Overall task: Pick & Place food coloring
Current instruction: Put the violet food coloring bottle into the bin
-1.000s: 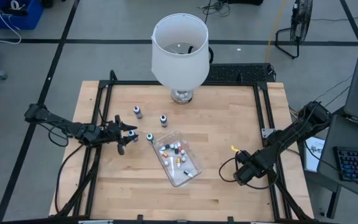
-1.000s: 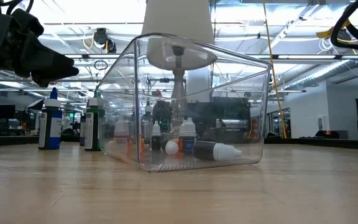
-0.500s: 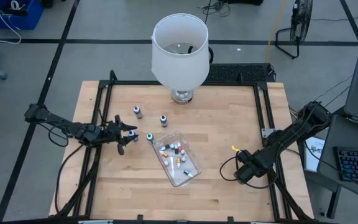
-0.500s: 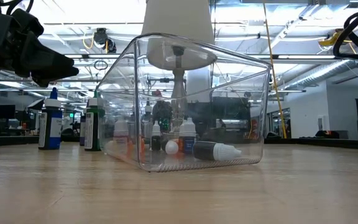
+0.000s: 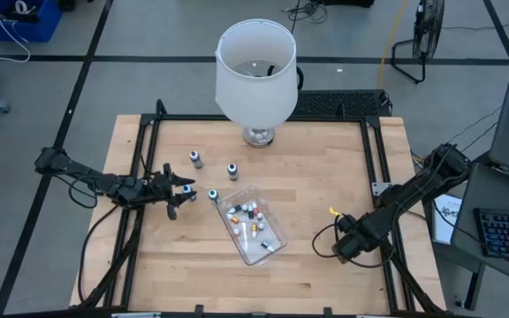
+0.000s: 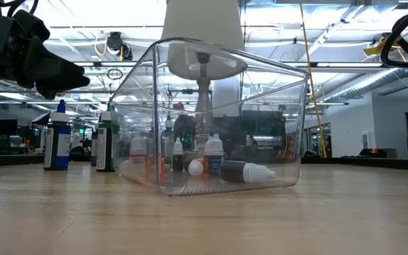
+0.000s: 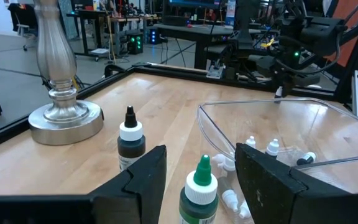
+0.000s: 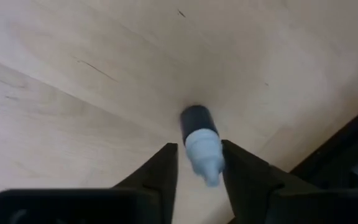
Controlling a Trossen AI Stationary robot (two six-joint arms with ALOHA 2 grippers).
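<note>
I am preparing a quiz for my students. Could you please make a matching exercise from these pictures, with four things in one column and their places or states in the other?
Things:
1. green-capped bottle
2. lamp
3. clear tray
4. dark bottle with white cap

Places or states:
a. holds several small bottles
b. between the right gripper's fingers
c. stands at the table's far edge
d. upright, just ahead of the left gripper

Pairs: 1-d, 2-c, 3-a, 4-b

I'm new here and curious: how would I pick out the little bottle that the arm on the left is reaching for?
Find the big white lampshade at the table's far edge, then the clear tray in the middle. Just off the tray's corner nearest the left hand stands one small green-capped bottle, right before that hand's open fingers. Two other loose bottles stand closer to the lamp.
</note>
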